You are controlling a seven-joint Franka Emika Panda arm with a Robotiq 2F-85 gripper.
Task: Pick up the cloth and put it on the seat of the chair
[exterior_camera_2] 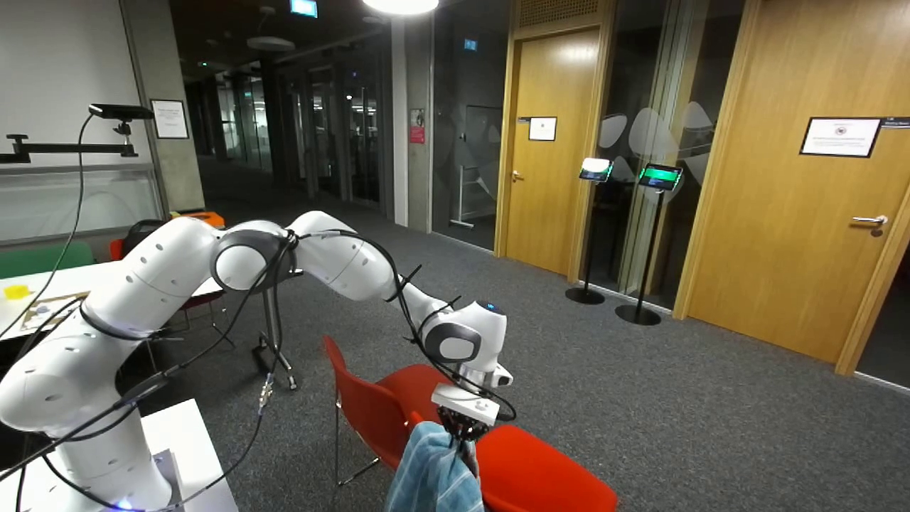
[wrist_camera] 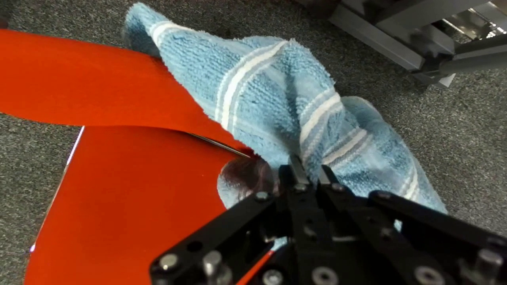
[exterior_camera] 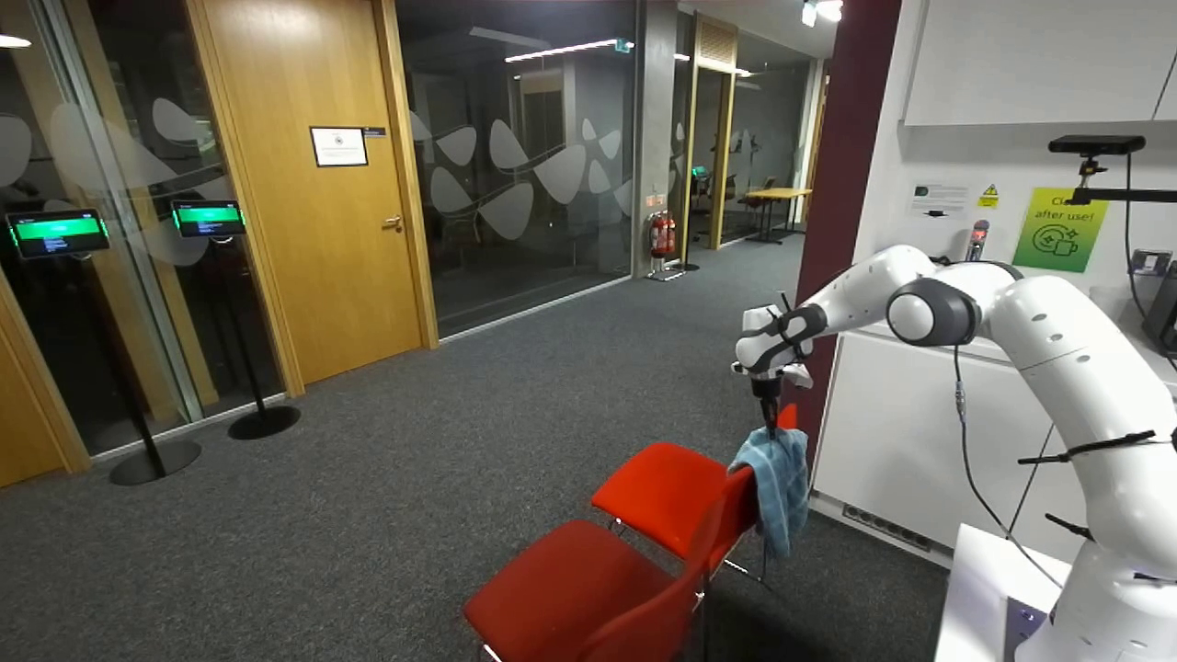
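The light-blue cloth with white stripes (exterior_camera: 782, 496) hangs over the backrest of the bright red chair. It also shows in an exterior view (exterior_camera_2: 430, 476) and in the wrist view (wrist_camera: 257, 83). The chair's flat seat (exterior_camera: 657, 492) lies beside the cloth; it also shows in an exterior view (exterior_camera_2: 544, 469) and in the wrist view (wrist_camera: 126, 202). My gripper (wrist_camera: 311, 168) points down at the top of the backrest, with a fold of cloth pinched between its fingertips. The fingertips also show in both exterior views (exterior_camera: 771, 428) (exterior_camera_2: 458, 442). Part of the cloth is hidden behind the fingers.
A second, darker red chair (exterior_camera: 575, 588) stands close beside the first. White cabinets (exterior_camera: 906, 432) stand behind the arm. The arm base is on a white table (exterior_camera: 979, 565). Two screen stands (exterior_camera: 262, 418) are by the glass wall. Grey carpet (exterior_camera: 414, 496) surrounds the chairs.
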